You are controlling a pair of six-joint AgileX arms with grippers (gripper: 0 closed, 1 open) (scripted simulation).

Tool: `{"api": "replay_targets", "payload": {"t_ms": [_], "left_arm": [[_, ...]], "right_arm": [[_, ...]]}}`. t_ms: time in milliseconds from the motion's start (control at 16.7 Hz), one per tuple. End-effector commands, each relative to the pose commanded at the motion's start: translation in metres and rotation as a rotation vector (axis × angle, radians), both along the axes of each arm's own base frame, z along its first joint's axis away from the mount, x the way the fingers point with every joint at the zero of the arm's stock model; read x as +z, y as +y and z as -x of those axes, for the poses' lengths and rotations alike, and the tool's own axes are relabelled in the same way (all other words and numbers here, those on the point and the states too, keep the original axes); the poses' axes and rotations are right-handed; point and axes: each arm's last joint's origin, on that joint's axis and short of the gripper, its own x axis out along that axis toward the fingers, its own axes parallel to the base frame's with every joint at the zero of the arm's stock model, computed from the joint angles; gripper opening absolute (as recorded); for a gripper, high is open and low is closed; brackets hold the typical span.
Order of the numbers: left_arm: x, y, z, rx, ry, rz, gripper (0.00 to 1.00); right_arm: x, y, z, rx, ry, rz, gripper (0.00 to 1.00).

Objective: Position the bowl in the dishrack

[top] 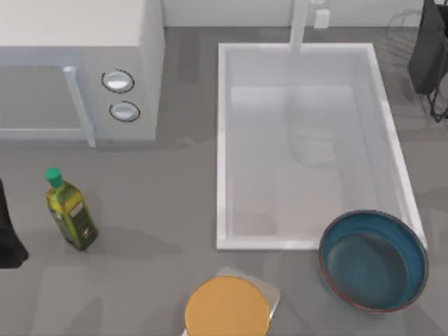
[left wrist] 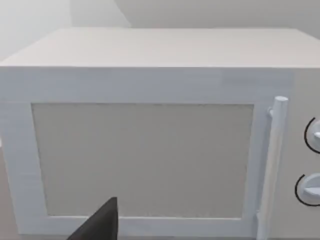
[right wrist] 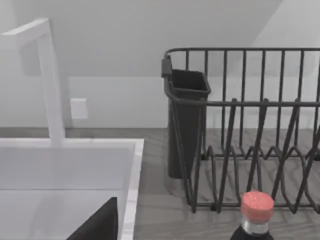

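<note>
Resting untouched by sink [top: 225,140]: bowl [top: 373,260], far from rack [right wrist: 250,135]; both grippers' finger opening not discernible.

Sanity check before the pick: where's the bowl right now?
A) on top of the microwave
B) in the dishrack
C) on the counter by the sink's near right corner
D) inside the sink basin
C: in the top view the bowl sits on the counter just outside the sink, against its near right corner, far from the dishrack at the back right.
</note>
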Motion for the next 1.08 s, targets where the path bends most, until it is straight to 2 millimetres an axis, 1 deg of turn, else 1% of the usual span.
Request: {"api": "replay_targets", "payload": {"t_ms": [180, 300, 420, 540, 660, 900, 1080], "left_arm": [[0.000, 0.000, 0.000, 0.000, 0.000, 0.000, 1.00], [0.000, 0.000, 0.000, 0.000, 0.000, 0.000, 1.00], [0.000, 0.000, 0.000, 0.000, 0.000, 0.000, 1.00], [0.000, 0.000, 0.000, 0.000, 0.000, 0.000, 1.00], [0.000, 0.000, 0.000, 0.000, 0.000, 0.000, 1.00], [0.000, 0.000, 0.000, 0.000, 0.000, 0.000, 1.00], [0.000, 0.000, 0.000, 0.000, 0.000, 0.000, 1.00]], "right_arm": [[0.002, 0.001, 0.000, 0.005, 0.012, -0.004, 1.00], [0.011, 0.003, 0.000, 0.022, 0.066, -0.022, 1.00], [0.024, 0.006, -0.003, 0.045, 0.164, -0.049, 1.00], [0.039, 0.010, -0.009, 0.067, 0.313, -0.076, 1.00], [0.051, 0.017, -0.022, 0.082, 0.507, -0.095, 1.00], [0.063, 0.036, -0.059, 0.078, 0.940, -0.094, 1.00], [0.068, 0.054, -0.086, 0.054, 1.193, -0.070, 1.00]]}}
